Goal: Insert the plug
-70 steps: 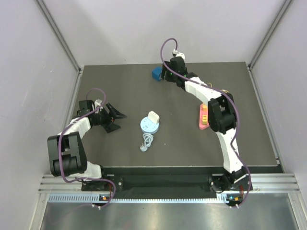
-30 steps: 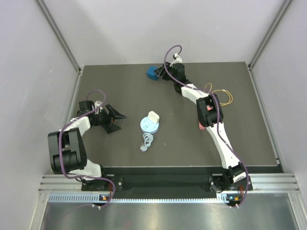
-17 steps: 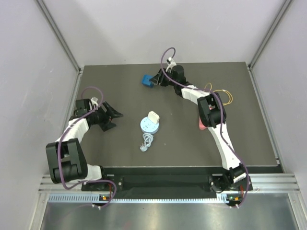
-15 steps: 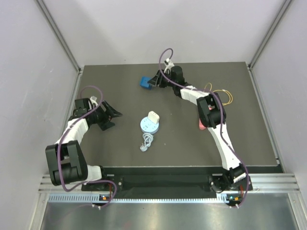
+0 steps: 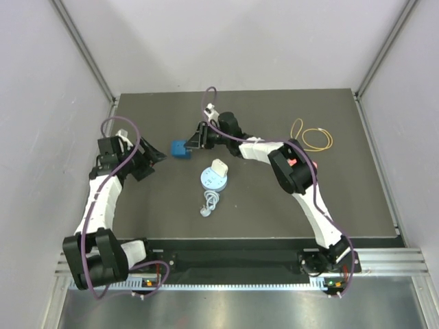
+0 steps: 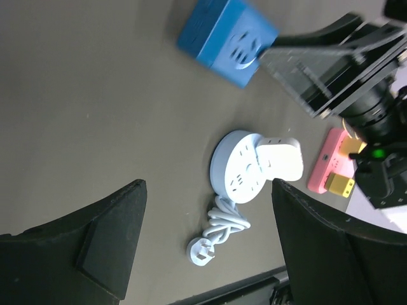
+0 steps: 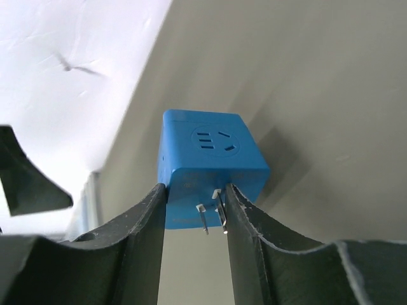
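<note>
Two claws, no load. The left gripper [image 5: 152, 164] stands wide open and empty at the table's left. Just right of it, the blue cube plug [image 7: 210, 152] sits just beyond the right gripper's fingertips, prongs pointing back at the wrist. Risk: the plug is not held for the move to the round socket hub [image 5: 211, 182], and the prongs face away from the hub.

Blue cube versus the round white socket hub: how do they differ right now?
The blue cube is boxy and deep blue; the round hub is a flat pale disc. The cube sits just beyond the right pincer's fingertips; the hub lies free on the table. The cube shows bare metal prongs; the hub trails a coiled white cord. Both have socket holes in their faces.
</note>
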`<state>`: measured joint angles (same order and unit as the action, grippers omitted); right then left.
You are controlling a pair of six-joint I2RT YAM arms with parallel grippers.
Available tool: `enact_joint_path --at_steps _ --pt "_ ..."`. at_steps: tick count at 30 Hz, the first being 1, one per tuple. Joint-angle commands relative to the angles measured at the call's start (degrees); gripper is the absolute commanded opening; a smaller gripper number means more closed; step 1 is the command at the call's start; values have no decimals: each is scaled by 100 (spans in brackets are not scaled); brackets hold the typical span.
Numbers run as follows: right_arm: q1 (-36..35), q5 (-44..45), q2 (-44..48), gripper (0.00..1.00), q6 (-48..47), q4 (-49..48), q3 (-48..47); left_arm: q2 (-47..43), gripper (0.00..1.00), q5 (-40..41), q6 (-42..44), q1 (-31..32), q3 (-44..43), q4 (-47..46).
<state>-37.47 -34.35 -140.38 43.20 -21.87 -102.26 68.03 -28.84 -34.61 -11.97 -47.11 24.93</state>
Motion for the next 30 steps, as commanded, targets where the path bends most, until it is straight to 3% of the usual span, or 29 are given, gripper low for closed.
enact_joint_path --at_steps 1,8,14,17,20,21,23,24,26,30 --pt "-58 -177 757 10 601 -651 100 -404 84 238 7 -25 -360 205" --pt "-50 -625 1284 4 866 -1083 689 -923 84 -16 -230 -25 -421 179" --pt "38 -950 1917 2 874 -1302 1137 -747 85 -973 -371 -25 -825 56" --pt "126 -907 2224 2 568 -726 1296 -668 85 -966 -266 -25 -957 231" --pt "91 -329 2427 16 -502 617 930 -738 86 -554 -195 -25 -984 477" --pt "30 -22 2462 17 -1245 1893 736 -834 86 -335 -178 -25 -958 548" --pt "-232 1037 2427 28 -1813 2885 357 -931 88 444 -230 -25 -853 662" --pt "-330 1357 2410 44 -2111 3151 129 -1001 88 684 -248 -42 -809 689" --pt "-594 2007 2418 58 -2254 3443 109 -1029 90 1115 -300 -51 -721 636" --pt "-1024 2827 2602 68 -2281 3348 442 -591 90 1170 -520 -130 -834 373"
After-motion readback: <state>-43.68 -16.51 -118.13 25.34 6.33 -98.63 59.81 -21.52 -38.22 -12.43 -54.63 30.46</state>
